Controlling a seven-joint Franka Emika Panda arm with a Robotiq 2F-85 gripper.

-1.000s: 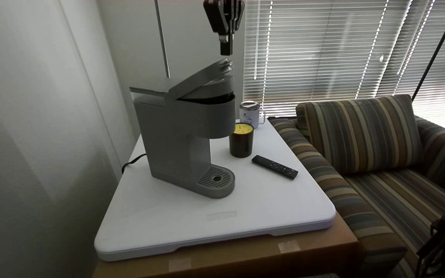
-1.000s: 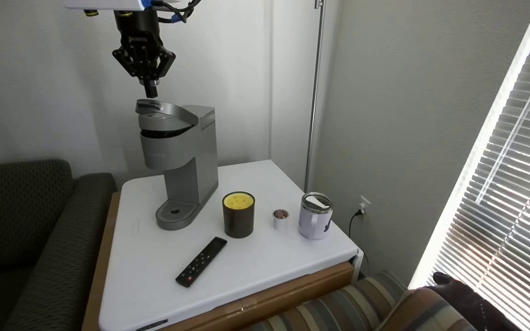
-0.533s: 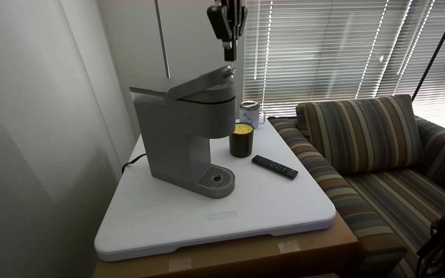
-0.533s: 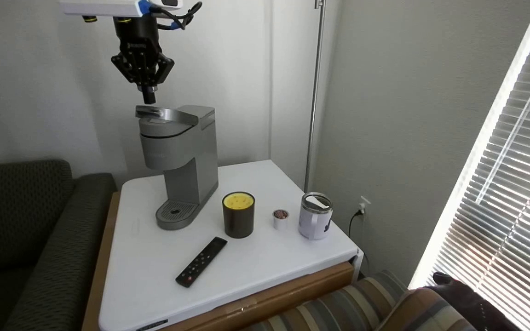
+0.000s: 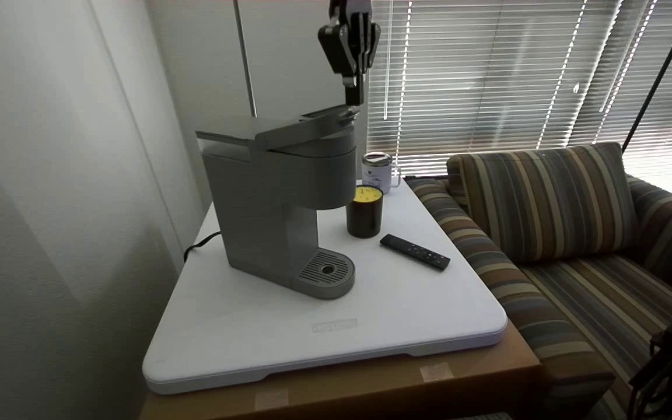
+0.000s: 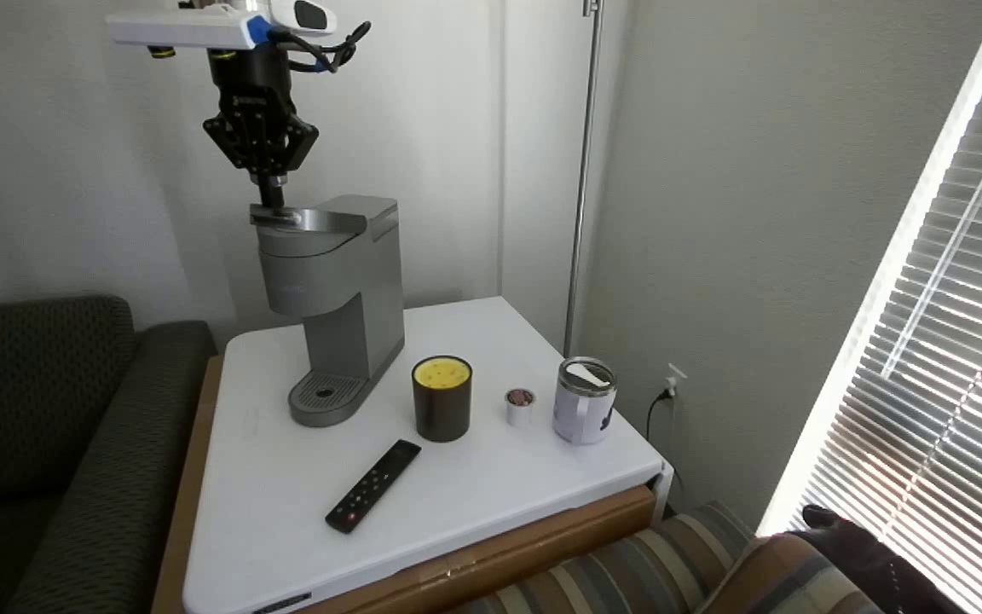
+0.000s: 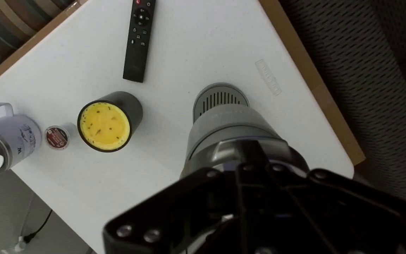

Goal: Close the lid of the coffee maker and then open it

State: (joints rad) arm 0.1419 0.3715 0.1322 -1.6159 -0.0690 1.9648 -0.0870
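The grey coffee maker (image 5: 248,204) stands upright on the white table; it also shows in an exterior view (image 6: 382,281) and in the wrist view (image 7: 229,118). Its lid (image 5: 307,131) is low, tilted slightly up toward its front end, which has a shiny metallic edge. The lid also shows in an exterior view (image 6: 325,221) and in the wrist view (image 7: 224,150). My gripper (image 5: 354,96) points down with its fingertips together and nothing between them. The tips (image 6: 271,196) are at the lid's front end and appear to touch its top. In the wrist view the fingers (image 7: 252,150) hide part of the lid.
A dark jar with yellow contents (image 6: 442,409), a small pod (image 6: 520,408), a mug (image 6: 583,402) and a black remote (image 6: 373,486) stand or lie on the white table (image 6: 278,546). A wall is behind the coffee maker. A striped armchair (image 5: 546,204) adjoins the table.
My gripper has moved down, still shut. The lid's front end has gone down with it, and the dark gap under the brew head's top has narrowed to a thin line.
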